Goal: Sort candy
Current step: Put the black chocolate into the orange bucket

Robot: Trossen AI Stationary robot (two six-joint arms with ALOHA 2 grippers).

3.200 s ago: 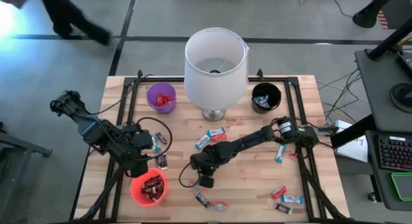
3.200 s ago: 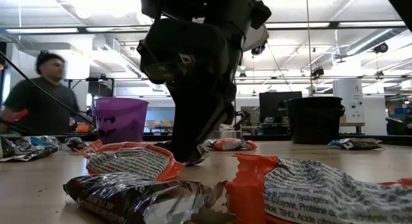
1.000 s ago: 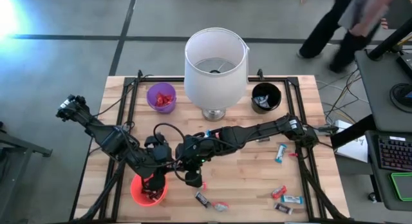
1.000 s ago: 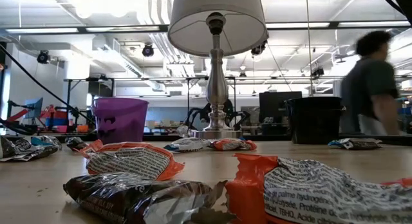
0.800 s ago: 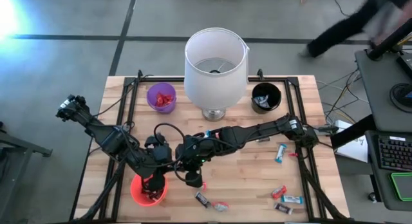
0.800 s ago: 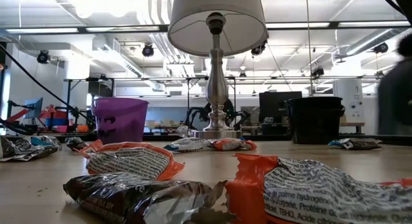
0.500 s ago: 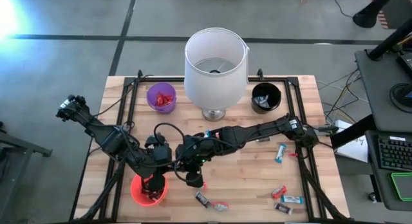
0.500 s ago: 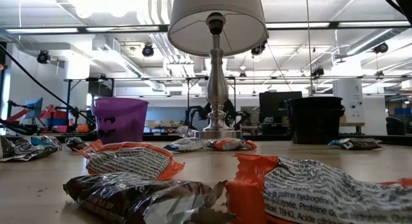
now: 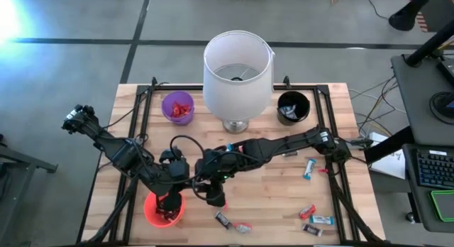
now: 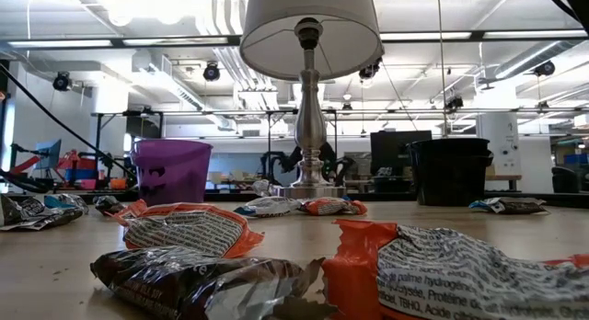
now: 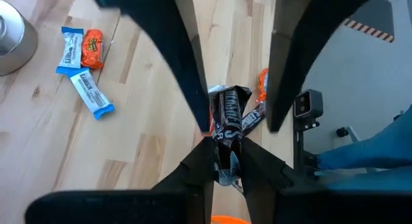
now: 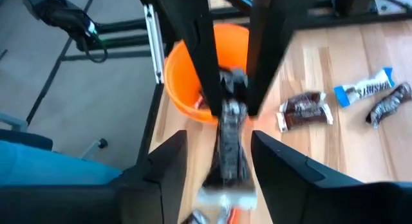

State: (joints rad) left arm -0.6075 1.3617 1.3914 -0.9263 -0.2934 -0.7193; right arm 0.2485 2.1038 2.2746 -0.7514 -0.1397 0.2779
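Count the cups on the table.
3: purple cup left of the lamp, black cup right of it, red cup near the front-left corner. None appears hidden.

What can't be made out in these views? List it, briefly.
- High view: the held candy bar, covered by the left gripper and both arms.
- High view: contents of the red cup, partly under the left arm.
- High view: contents of the black cup, too small.
- Low view: neither arm shows.

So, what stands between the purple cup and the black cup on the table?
The lamp with the white shade stands between the purple cup and the black cup; the high view shows this best.
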